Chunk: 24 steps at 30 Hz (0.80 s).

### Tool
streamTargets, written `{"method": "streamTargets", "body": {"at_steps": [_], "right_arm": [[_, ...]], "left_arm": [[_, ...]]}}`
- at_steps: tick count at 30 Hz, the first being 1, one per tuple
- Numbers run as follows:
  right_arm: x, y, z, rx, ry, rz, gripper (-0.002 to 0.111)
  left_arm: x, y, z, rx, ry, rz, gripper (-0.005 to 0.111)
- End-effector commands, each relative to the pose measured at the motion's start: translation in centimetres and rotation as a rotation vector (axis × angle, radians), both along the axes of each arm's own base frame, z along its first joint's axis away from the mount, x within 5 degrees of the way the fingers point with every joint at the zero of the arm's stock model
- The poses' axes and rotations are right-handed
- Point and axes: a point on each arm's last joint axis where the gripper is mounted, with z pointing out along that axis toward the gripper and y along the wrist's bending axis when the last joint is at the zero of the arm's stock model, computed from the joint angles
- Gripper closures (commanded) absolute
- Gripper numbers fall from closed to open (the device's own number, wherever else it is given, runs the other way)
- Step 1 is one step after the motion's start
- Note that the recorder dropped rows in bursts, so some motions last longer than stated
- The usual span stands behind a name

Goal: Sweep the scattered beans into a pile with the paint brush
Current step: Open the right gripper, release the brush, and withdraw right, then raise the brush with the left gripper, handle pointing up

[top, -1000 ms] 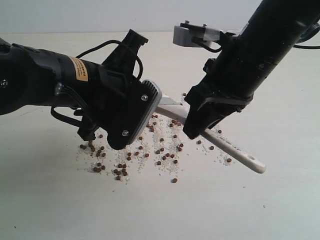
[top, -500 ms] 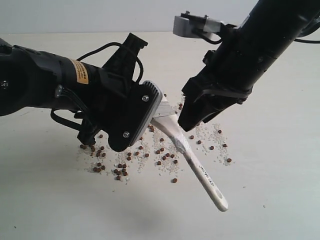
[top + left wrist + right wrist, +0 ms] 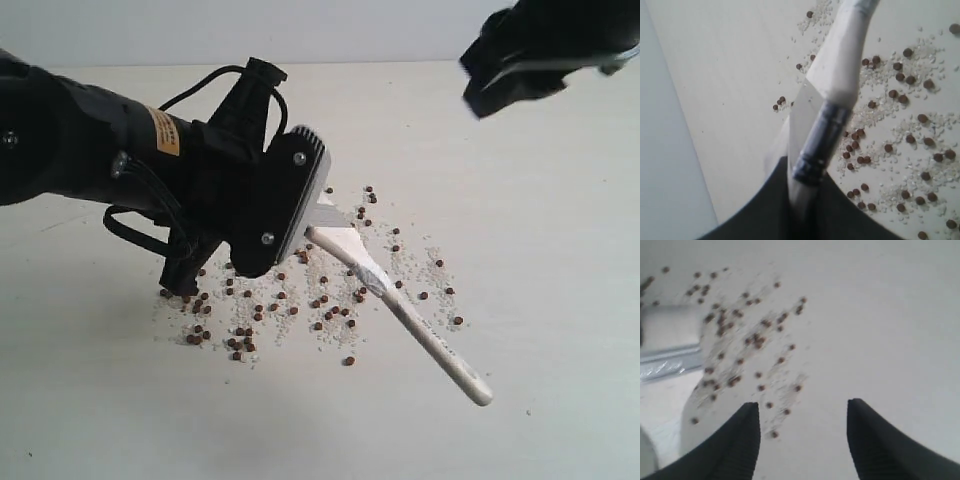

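Black left gripper (image 3: 804,194) is pinching the flat cream-handled paint brush (image 3: 402,306) at its silver band, tiny reddish-brown beans (image 3: 322,301) and whitish crumbs (image 3: 432,256) scattered around the brush on the pale tabletop (image 3: 560,300), the orange arm label (image 3: 160,135) unreadable, black right gripper (image 3: 804,411) spread, well apart from the brush.

Left arm (image 3: 80,150): black, comes in from the left of the exterior view and slants down toward the middle.
Left gripper (image 3: 300,215): points downward, with the jaws closed tight on the paint brush (image 3: 400,305) near its metal band.
Right arm (image 3: 540,55): only its dark, blurred end shows, high at the upper right.
Right gripper (image 3: 804,407): the jaws stand wide apart. The black fingertips (image 3: 747,425) have nothing between them.
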Motion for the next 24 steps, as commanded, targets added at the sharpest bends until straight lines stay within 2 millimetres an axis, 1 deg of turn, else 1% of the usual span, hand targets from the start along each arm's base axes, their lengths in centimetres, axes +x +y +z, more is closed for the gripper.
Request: {"method": "streamTargets", "body": {"at_steps": [1,4,6,7,9,11,12,17,18,19,21,23,24], "right_arm": [[-1.8,-3.0,4.7,-0.005,-0.298,-0.168,0.057],[-4.0,-4.7,7.4,0.043,-0.452,-0.241,0.058],[-5.3,-5.6,8.7,0.069,-0.522,-0.266,0.061],[-5.9,-6.0,9.2,0.08,-0.554,-0.272,0.062],[-6.9,-6.5,9.5,0.091,-0.591,-0.272,0.065],[-7.6,-6.9,9.5,0.096,-0.603,-0.273,0.066],[-7.7,-7.0,9.2,0.084,-0.59,-0.274,0.066],[-7.6,-7.5,6.5,-0.066,-0.513,-0.262,0.069],[-7.4,-7.9,6.1,-0.092,-0.52,-0.314,0.071],[-7.3,-8.1,5.9,-0.079,-0.526,-0.35,0.073],[-7.6,-8.1,6.1,-0.05,-0.57,-0.35,0.076],[-8.1,-8.0,6.4,0.015,-0.632,-0.328,0.084],[-8.4,-8.0,6.6,0.046,-0.661,-0.315,0.09]], "left_arm": [[0.4,-0.1,0.9,-0.055,0.086,0.105,0.107],[1.0,0.3,1.3,-0.093,0.152,0.206,0.107],[1.5,0.9,1.4,-0.113,0.185,0.27,0.107],[1.7,1.2,1.4,-0.119,0.192,0.289,0.107],[2.0,1.7,1.6,-0.142,0.219,0.343,0.107],[2.4,2.2,1.6,-0.157,0.244,0.393,0.107],[2.5,2.5,1.7,-0.165,0.259,0.417,0.107],[3.0,4.0,2.0,-0.22,0.365,0.532,0.107],[3.2,4.6,2.2,-0.254,0.408,0.577,0.107],[3.3,4.8,2.3,-0.276,0.435,0.602,0.107],[3.6,5.4,2.5,-0.319,0.475,0.646,0.107],[3.8,6.0,2.8,-0.361,0.516,0.688,0.107],[3.9,6.2,2.9,-0.376,0.526,0.703,0.107]]}}
